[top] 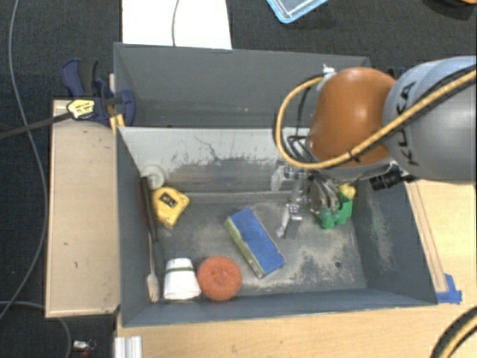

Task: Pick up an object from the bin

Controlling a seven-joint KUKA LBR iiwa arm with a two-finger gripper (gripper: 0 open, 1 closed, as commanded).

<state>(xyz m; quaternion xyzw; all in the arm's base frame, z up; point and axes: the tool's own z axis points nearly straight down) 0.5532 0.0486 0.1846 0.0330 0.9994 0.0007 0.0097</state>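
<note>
My gripper (292,216) hangs low over the bin floor right of centre, under the arm's orange cover. Just left of it lies a blue sponge (256,241) with a yellow-green underside, set at a slant. Just right of it sits a green and yellow plastic toy (334,209), partly hidden by the wrist. The gripper stands between these two, over bare floor, and I see nothing held in it.
An orange ball (219,278) and a white cup (179,279) rest at the front left. A yellow tape measure (169,205), a long thin stick (149,237) and a small grey disc (153,176) lie by the left wall.
</note>
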